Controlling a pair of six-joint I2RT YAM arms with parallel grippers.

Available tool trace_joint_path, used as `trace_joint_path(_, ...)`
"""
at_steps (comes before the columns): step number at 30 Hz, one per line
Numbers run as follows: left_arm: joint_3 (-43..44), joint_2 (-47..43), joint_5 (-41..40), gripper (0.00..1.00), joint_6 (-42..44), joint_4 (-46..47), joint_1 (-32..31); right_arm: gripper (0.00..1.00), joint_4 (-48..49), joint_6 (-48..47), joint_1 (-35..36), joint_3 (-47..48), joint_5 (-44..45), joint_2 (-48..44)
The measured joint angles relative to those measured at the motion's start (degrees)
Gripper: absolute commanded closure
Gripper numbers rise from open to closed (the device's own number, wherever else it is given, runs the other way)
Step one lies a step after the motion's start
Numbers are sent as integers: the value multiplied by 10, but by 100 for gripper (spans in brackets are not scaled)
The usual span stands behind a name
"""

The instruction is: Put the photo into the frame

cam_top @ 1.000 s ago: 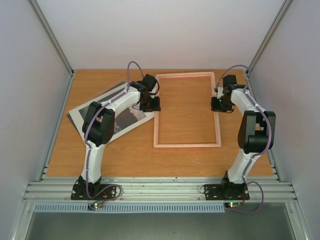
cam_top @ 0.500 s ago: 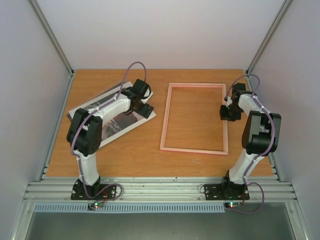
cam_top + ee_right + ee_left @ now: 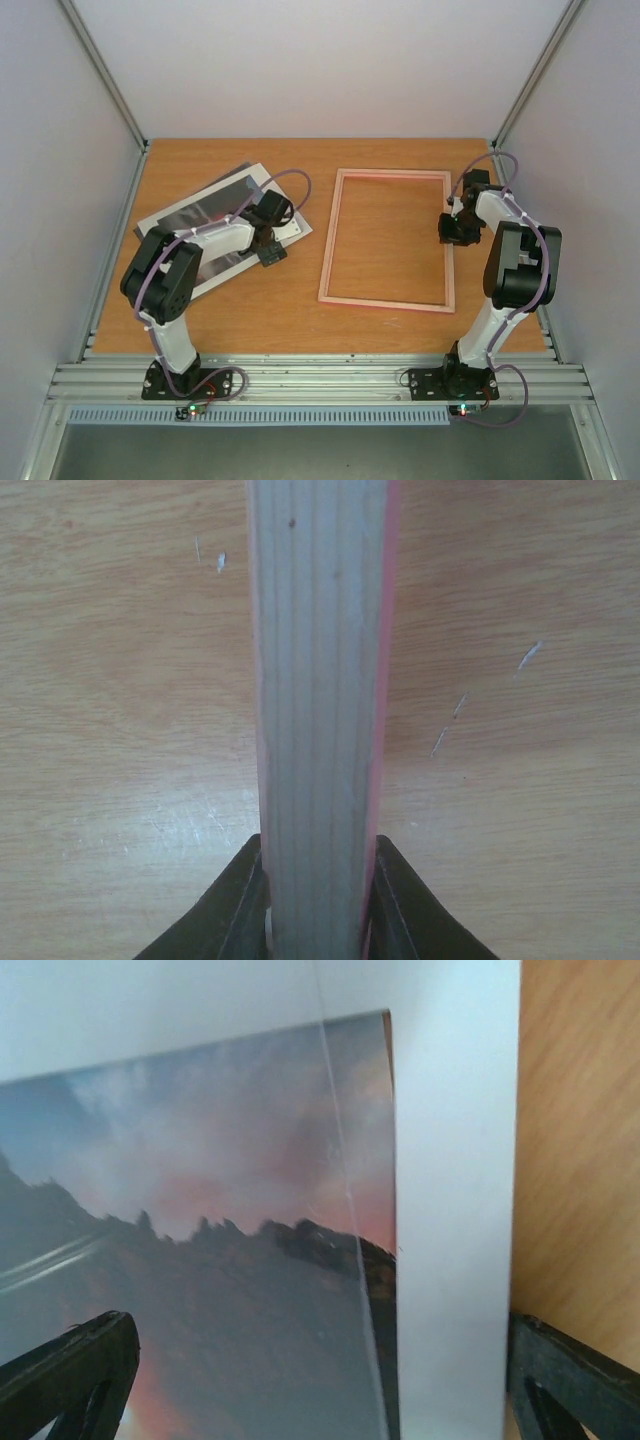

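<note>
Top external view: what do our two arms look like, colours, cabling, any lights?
Both the left arm and right arm have white links with black joint housings. A greyish-purple cable loops along each. Black bases carry small green and red lights. The fingers are matte black.

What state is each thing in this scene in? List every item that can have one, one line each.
frame, empty, flat on the table, right rail clamped.
photo, picture side up on the table, left of the frame, not gripped.
left gripper, open, jaws straddling the photo's white-bordered edge.
right gripper, shut on the frame's right rail.
</note>
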Motion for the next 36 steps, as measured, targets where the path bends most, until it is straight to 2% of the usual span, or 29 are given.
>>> trace_joint_path(5, -4, 12, -49, 7, 26, 63, -16, 99, 3, 4, 0, -7, -2, 0)
trace_joint_path(9, 41, 59, -89, 14, 23, 96, -20, 99, 7, 10, 0, -10, -4, 0)
trace_joint_path(15, 147, 138, -106, 16, -7, 94, -14, 99, 14, 30, 5, -10, -6, 0)
trace_joint_path(20, 213, 163, -94, 15, -47, 53, -9, 99, 32, 65, 23, -10, -7, 13)
trace_joint_path(23, 251, 162, -53, 11, -85, 12, 0, 99, 43, 89, 43, -10, -14, 30)
trace_joint_path(27, 273, 137, 61, 2, -153, -57, 44, 99, 56, 110, 58, -9, -19, 41)
trace_joint_path(31, 276, 97, 164, 1, -204, -111, 145, 99, 59, 125, 62, -10, -21, 41)
trace_joint_path(36, 306, 96, 273, 1, -246, -163, 293, 99, 64, 140, 64, -12, -21, 41)
